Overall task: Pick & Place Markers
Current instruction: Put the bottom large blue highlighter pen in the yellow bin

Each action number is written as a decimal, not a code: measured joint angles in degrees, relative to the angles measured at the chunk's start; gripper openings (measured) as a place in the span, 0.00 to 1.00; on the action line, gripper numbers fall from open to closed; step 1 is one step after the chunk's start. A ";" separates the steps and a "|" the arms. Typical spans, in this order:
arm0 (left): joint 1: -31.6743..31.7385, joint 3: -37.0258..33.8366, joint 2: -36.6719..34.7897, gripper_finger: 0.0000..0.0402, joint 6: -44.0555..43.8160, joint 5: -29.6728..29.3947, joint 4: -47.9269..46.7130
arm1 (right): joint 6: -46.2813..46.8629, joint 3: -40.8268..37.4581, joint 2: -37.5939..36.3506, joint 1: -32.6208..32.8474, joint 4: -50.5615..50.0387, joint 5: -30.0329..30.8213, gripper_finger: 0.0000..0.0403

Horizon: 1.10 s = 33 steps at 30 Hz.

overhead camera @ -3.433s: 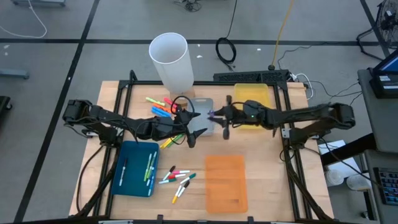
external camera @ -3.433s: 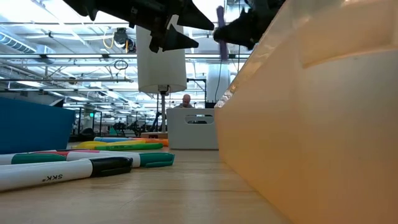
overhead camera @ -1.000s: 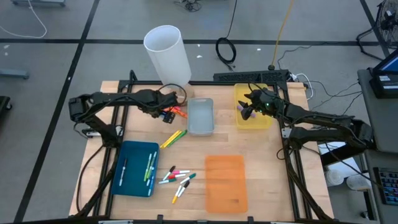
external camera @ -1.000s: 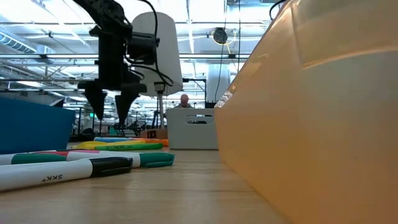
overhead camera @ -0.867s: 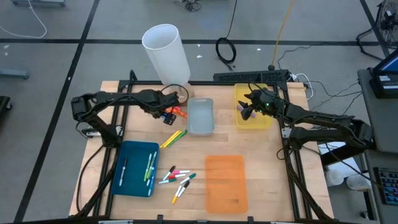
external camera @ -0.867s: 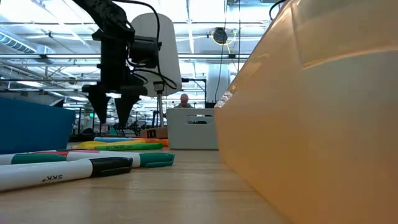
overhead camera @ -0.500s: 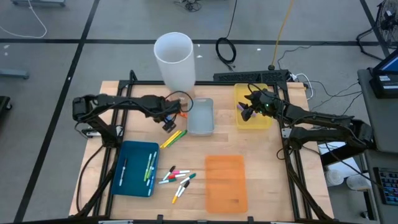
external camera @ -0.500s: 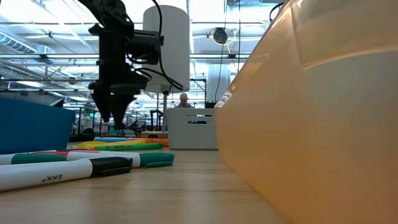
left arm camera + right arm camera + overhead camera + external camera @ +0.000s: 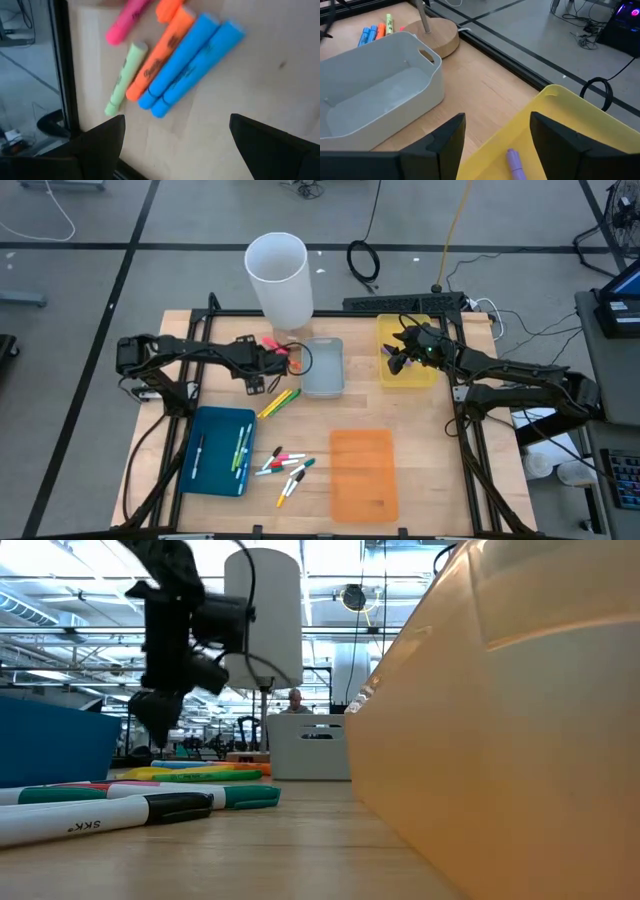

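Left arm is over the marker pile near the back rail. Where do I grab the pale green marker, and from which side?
Grip the pale green marker mid-barrel, coming straight down with the left gripper, jaws across its width. It lies flat, slightly apart from the orange marker except near its lower end, so one finger fits that gap higher up, probably.

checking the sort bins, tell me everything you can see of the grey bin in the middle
The grey bin is a pale grey, plastic-looking rectangular tub with rounded corners and a slot handle in its end wall. It sits upright on the wooden table, between the white cylinder's base and the yellow bin. It looks empty, and nothing visibly touches it.
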 joint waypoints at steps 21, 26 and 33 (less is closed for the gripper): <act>11.30 -9.89 -0.41 0.68 4.21 -5.33 9.27 | 0.42 -0.03 0.00 1.14 0.02 0.04 0.52; 12.41 -9.89 -0.33 0.35 13.68 -5.70 19.48 | 0.42 -0.03 0.00 1.14 0.07 0.07 0.52; 16.09 -9.89 -0.33 0.03 21.45 2.65 28.81 | 0.42 -0.03 0.00 1.14 0.07 0.04 0.52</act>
